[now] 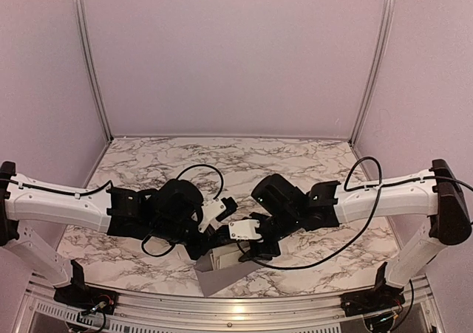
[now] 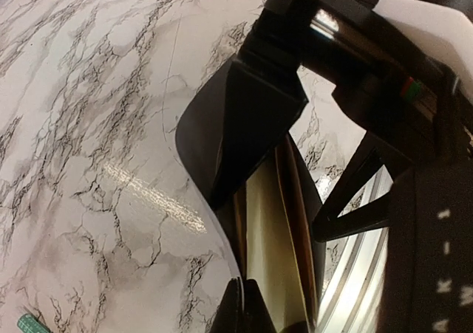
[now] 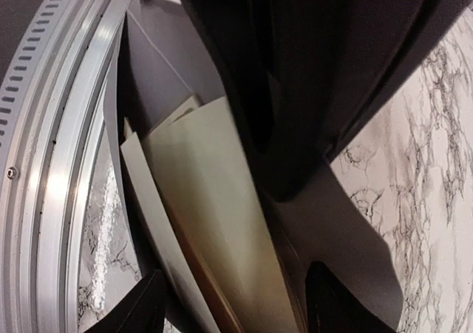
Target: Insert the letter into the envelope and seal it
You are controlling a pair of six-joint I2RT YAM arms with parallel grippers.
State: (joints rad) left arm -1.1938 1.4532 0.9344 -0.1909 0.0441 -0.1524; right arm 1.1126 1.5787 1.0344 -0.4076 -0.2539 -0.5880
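The grey envelope (image 1: 225,280) lies at the table's near edge, a bottom corner toward the front rail. My left gripper (image 1: 211,241) is shut on one wall of the envelope (image 2: 229,134), lifting it so the mouth gapes; the fingertips (image 2: 249,307) pinch a thin pale edge. The cream folded letter (image 2: 273,252) stands partly inside that mouth. My right gripper (image 1: 247,253) hovers just right of it, open, its fingers (image 3: 126,311) spread to either side of the letter (image 3: 214,215). Behind the letter shows the envelope's grey inside (image 3: 159,67).
The aluminium front rail (image 3: 52,163) runs close beside the envelope. A small green-white tube (image 2: 29,323) lies on the marble table (image 1: 148,163) to the left. The two wrists nearly touch at the centre. Pale walls enclose the table's back and sides.
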